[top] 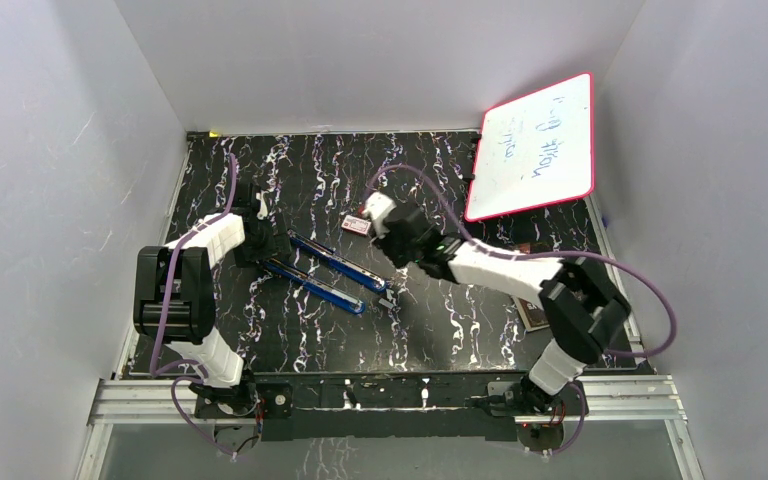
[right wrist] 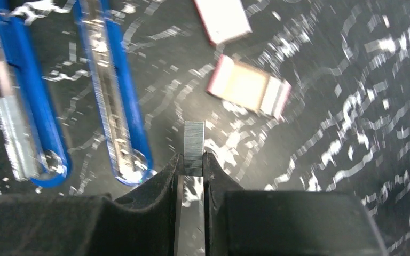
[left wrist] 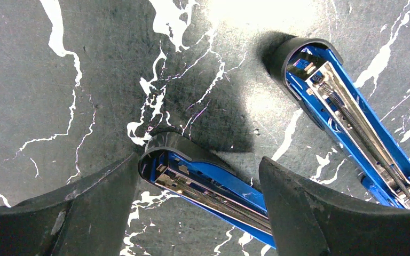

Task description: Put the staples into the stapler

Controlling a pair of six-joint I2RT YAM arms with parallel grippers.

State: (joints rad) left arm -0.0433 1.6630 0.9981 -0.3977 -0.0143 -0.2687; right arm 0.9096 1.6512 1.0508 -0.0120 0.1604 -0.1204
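Two blue staplers lie side by side on the black marbled table, nearly parallel. My left gripper [left wrist: 197, 208] is open and straddles the near stapler [left wrist: 213, 189], whose metal channel faces up; the other stapler [left wrist: 352, 122] lies to the right. My right gripper [right wrist: 193, 160] is shut on a short silvery strip of staples [right wrist: 194, 144] that sticks out past the fingertips. It hangs over the table just right of the staplers, near the small box.
A small red-and-white box [right wrist: 248, 88] and a second white piece [right wrist: 223, 18] lie beyond the right gripper. A red-framed whiteboard [top: 535, 147] leans at the back right. White walls close in the table on three sides.
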